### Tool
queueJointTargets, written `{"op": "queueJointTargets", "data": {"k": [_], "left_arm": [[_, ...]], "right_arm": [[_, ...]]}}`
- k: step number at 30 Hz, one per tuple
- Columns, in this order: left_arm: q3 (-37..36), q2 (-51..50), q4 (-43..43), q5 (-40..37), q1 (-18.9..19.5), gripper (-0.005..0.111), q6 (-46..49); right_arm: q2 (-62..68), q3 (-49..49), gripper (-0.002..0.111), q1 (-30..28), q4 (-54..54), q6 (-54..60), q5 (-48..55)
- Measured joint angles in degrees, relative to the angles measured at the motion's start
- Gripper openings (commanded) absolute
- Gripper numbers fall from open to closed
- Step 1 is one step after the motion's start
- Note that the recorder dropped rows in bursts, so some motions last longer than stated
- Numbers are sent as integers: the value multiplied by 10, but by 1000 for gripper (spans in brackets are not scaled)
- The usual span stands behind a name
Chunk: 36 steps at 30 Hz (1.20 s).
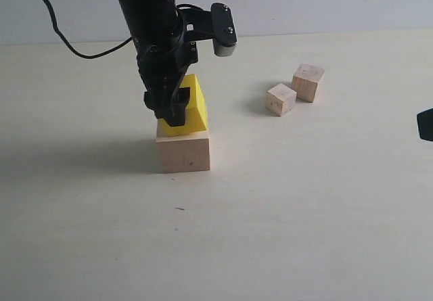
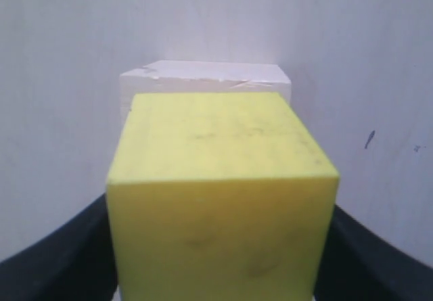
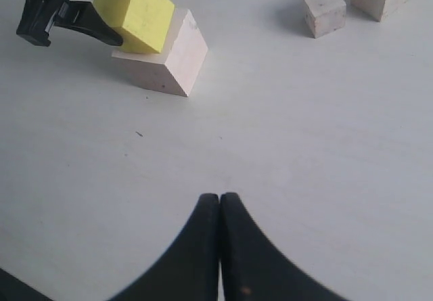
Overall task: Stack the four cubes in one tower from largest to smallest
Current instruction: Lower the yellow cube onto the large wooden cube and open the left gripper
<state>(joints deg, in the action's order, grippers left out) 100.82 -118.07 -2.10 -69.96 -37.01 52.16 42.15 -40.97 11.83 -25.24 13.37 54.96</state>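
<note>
On the pale tabletop (image 1: pixel 304 213), before a plain wall (image 1: pixel 325 3), the yellow cube (image 1: pixel 195 106) is held tilted by the left gripper (image 1: pixel 170 111) atop the large wood cube (image 1: pixel 184 152); the right gripper (image 3: pixel 220 247) is clenched empty.

No legible text or markings anywhere
</note>
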Motion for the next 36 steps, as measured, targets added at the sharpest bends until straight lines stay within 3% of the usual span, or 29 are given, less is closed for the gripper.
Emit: {"op": "queueJointTargets", "data": {"k": [3,9,36], "left_arm": [[0,0,0,0,0,67,-5],[0,0,2,0,0,83,-48],[1,37,9,0,0,82,-72]], "right_arm": [[0,0,0,0,0,0,0],[0,0,0,0,0,0,2],[0,0,0,0,0,0,10]]}}
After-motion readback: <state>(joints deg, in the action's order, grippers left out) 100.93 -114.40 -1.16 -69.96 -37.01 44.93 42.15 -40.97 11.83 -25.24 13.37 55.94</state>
